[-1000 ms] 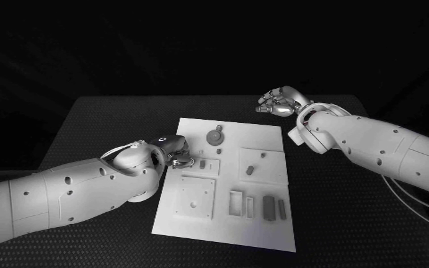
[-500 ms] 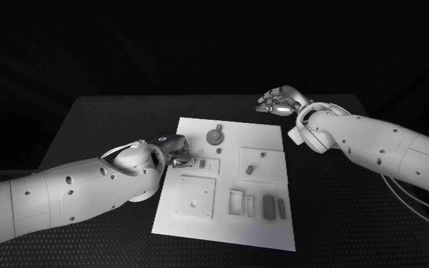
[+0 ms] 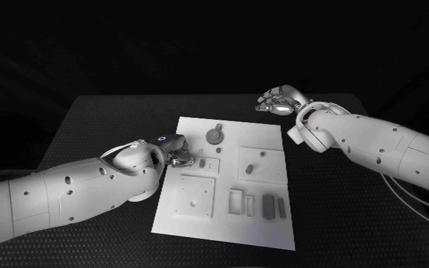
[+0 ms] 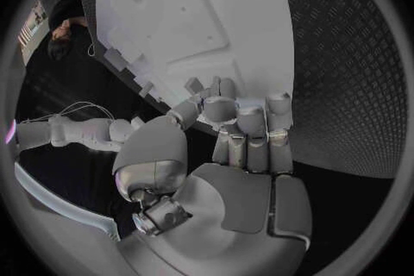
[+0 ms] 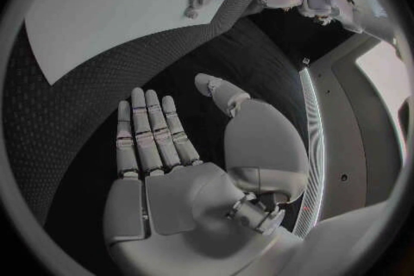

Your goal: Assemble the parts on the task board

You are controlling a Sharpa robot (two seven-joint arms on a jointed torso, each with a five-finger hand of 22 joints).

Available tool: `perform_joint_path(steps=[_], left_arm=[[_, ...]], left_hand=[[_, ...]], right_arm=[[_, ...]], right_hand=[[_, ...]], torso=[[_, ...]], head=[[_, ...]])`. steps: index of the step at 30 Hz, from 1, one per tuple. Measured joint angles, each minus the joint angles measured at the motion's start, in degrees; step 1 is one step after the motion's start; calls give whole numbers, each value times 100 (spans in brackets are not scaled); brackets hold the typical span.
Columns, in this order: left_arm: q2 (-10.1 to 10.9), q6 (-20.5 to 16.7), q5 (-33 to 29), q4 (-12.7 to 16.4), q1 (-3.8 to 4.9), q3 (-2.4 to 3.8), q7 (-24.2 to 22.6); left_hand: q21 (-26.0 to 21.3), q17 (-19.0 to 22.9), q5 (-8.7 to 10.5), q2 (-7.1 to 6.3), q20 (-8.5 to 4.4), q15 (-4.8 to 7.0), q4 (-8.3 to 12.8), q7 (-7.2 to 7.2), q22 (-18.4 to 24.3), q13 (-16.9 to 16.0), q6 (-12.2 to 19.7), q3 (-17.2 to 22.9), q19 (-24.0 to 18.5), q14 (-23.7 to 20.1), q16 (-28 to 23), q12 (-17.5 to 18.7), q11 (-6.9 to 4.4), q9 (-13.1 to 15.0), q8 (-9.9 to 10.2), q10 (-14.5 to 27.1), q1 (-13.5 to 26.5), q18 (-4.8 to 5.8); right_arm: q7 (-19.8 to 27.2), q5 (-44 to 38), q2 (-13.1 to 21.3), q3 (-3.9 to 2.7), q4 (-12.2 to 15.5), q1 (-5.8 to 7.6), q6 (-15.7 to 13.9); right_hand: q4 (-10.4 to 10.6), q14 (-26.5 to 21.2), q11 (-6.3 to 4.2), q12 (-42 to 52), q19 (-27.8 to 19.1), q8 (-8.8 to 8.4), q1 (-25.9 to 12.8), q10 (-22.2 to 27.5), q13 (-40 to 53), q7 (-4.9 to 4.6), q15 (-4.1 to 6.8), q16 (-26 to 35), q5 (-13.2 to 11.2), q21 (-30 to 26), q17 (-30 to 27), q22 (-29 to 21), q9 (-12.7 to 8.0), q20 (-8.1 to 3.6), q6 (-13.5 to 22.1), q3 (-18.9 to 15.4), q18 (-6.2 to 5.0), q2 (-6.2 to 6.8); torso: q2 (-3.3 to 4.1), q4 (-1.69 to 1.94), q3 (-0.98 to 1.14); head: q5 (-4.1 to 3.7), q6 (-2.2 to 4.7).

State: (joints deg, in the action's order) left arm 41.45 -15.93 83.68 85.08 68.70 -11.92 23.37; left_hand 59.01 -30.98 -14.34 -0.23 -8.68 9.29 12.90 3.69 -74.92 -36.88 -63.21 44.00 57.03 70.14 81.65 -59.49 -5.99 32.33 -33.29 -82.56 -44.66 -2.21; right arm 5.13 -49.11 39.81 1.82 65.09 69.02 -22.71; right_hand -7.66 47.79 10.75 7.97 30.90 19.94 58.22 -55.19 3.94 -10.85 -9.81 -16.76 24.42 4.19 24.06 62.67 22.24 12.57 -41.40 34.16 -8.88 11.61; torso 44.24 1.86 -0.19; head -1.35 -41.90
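Our left hand has its fingers curled in at the task board's left edge, and we cannot tell whether they pinch anything. Our right hand hovers past the board's far right corner over the black table, fingers straight, apart, holding nothing. Small grey parts lie on the white board mid-table, a round one near its far edge.

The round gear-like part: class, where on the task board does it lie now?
In the head view, the round part lies at the task board's far end, left of centre, beyond the left hand.
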Motion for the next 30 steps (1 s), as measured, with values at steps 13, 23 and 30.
perform_joint_path(steps=[13, 23, 30], left_arm=[[-1, 1, -24, -32, -15, -13, 2], [-10, 6, -50, -46, -26, -19, 4], [-9, 4, -57, -58, -27, -19, 4]], left_hand=[[0, 18, 460, -385, 0, 157, -347, -253, 1, 59, -309, -86, 0, 174, 0, -14, -27, -44, 4, 2, 92, 0], [0, 20, 543, -527, 0, 167, -500, -301, 1, 80, -370, -113, 0, 186, 0, -14, -13, -41, -50, 15, 147, 0], [0, 24, 553, -527, 0, 167, -555, -416, 1, 91, -488, -105, 0, 186, 0, -37, -14, -93, 8, 15, 146, 0]], right_arm=[[0, 2, 2, 0, 0, 0, 1], [0, 3, 3, 0, -1, 0, 1], [0, 3, 3, 0, -3, 0, 1]], right_hand=[[0, 0, 0, 0, 0, 0, 0, 0, 0, 0, 0, 0, 22, 0, 1, 6, 1, 0, 0, 0, 0, 0], [0, 0, 0, 0, 0, 0, 0, 0, 0, 0, 0, 0, 22, 0, -4, 6, 1, 0, 0, 0, 0, 0], [0, 0, 0, 0, 0, 0, 0, 0, 0, 0, 0, 0, 43, 0, -4, 11, -4, 0, 0, 0, 0, 0]], torso=[[1, -3, 2], [0, -2, 2], [-1, -2, 0]], head=[[-1, -4], [-1, -5], [-1, -1]])
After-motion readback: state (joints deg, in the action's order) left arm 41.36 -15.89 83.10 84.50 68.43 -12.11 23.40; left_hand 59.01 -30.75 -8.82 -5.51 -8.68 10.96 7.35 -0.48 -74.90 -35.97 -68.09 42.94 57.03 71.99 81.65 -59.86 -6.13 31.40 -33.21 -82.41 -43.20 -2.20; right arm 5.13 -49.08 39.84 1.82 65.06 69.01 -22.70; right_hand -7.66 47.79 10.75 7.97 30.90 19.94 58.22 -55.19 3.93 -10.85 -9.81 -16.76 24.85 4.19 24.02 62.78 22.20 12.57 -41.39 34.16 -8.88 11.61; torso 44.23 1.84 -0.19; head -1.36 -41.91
